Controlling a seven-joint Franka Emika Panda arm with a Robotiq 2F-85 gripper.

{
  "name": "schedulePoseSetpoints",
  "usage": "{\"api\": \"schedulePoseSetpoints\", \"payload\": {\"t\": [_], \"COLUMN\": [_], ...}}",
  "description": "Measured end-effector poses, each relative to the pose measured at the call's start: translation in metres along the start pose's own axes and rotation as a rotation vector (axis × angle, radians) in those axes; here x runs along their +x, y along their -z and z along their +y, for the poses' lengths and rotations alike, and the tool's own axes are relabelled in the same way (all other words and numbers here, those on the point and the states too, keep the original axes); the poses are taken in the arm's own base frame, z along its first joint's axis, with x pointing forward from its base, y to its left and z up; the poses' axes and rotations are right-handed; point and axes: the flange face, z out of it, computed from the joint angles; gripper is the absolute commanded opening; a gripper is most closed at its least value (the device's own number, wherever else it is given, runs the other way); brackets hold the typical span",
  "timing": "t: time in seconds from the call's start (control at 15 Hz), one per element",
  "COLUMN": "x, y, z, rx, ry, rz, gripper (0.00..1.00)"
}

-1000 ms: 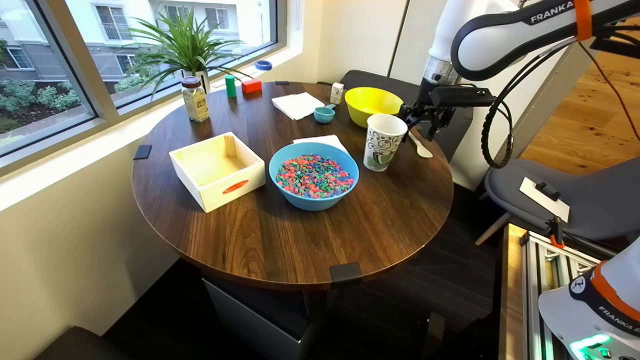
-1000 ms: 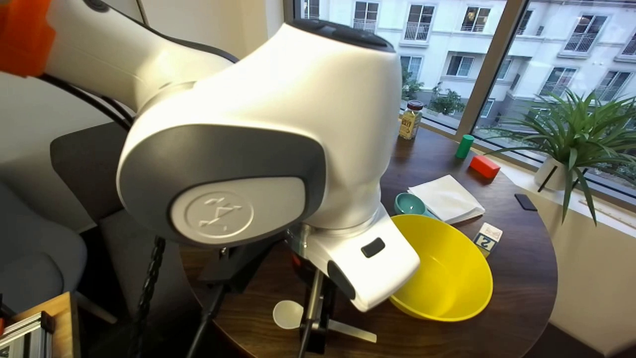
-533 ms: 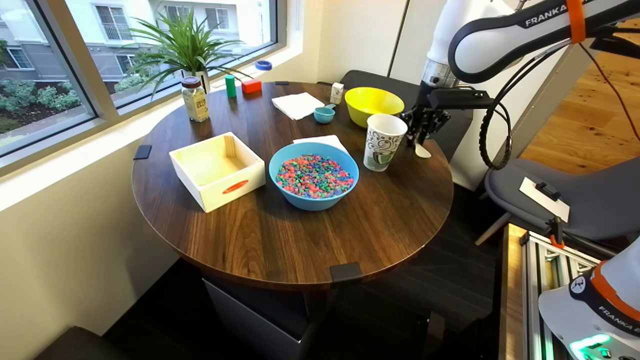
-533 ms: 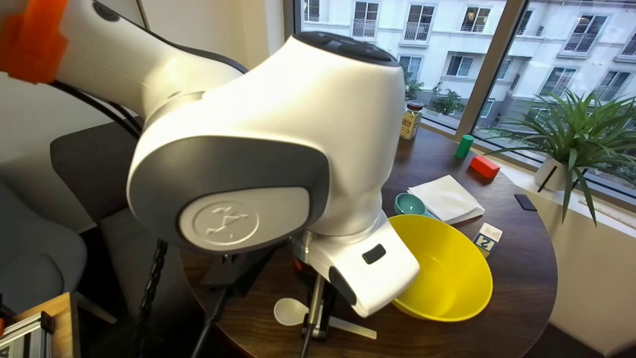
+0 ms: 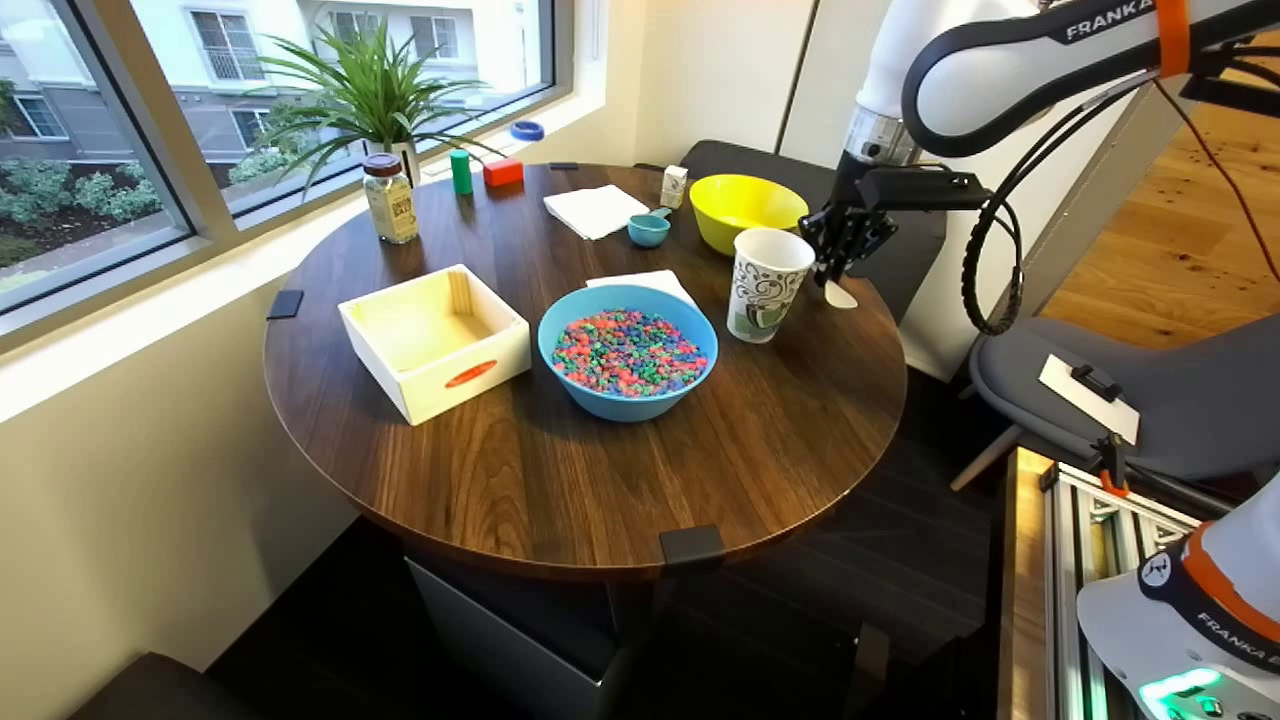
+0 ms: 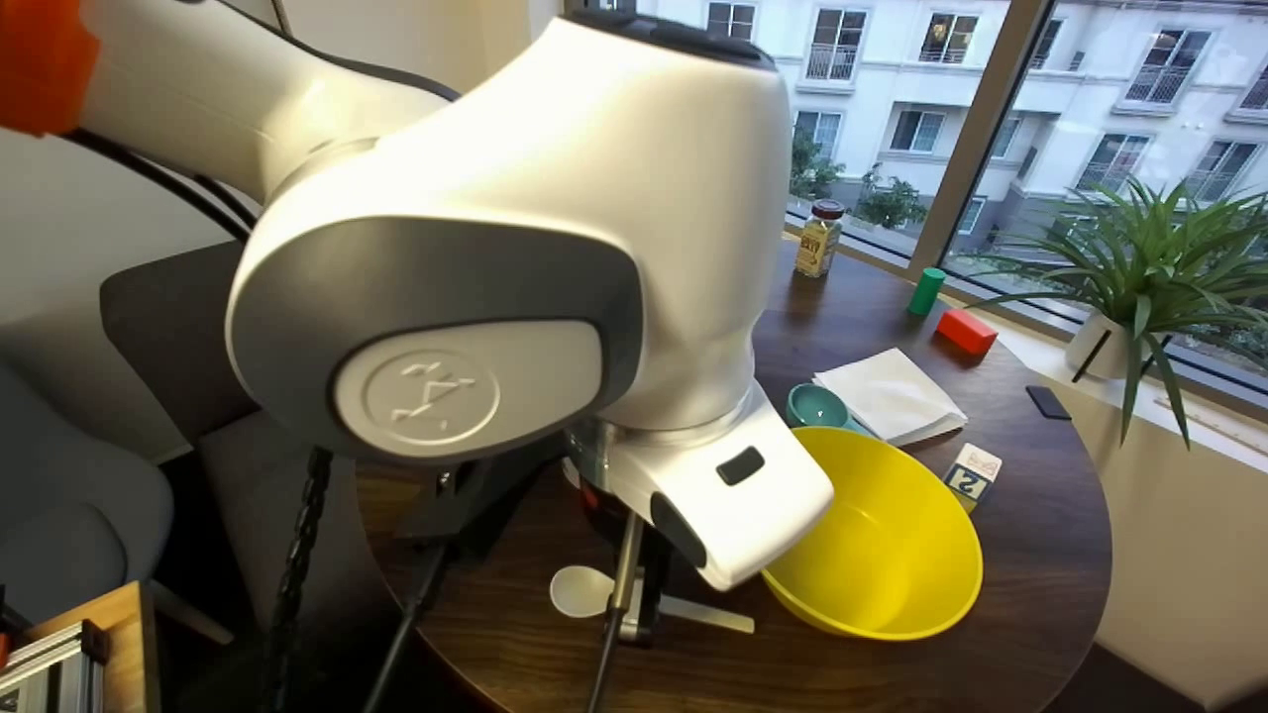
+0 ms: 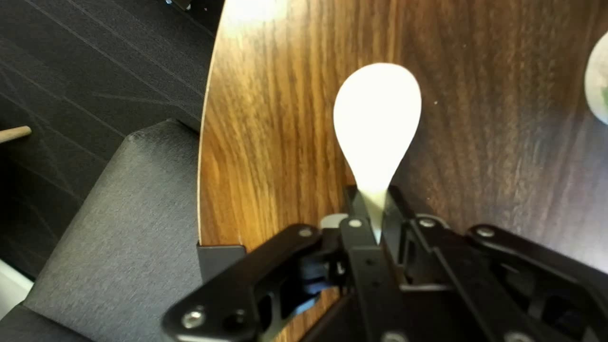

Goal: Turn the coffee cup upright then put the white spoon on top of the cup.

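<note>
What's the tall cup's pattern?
White cup with dark swirls, some green; clearest in an exterior view.

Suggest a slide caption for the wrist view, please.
Robotiq gripper pinching a white spoon by its handle over a wood-grain tabletop.

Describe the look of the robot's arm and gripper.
The Franka arm is glossy white with a dark grey panel, black trim lettered FRANKA, an orange band and black cables. The Robotiq gripper is black, with jointed linkages and silver screws.
</note>
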Motion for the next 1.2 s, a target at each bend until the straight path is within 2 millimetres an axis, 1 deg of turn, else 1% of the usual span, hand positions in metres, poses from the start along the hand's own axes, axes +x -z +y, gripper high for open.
{"api": "schedulePoseSetpoints", "payload": {"t": [0.27,0.73,0.93,1.2], "x": [-0.009,-0.042,-0.052,-0.059], "y": [0.028,0.090,0.115,0.139], "z": [-0.007,-0.016,-0.020,-0.036], "rx": [0.027,0.040,0.046,0.059], "ry": [0.024,0.078,0.094,0.112], "rz": [0.039,0.072,0.089,0.120], "gripper": [0.05,0.05,0.05,0.05]}}
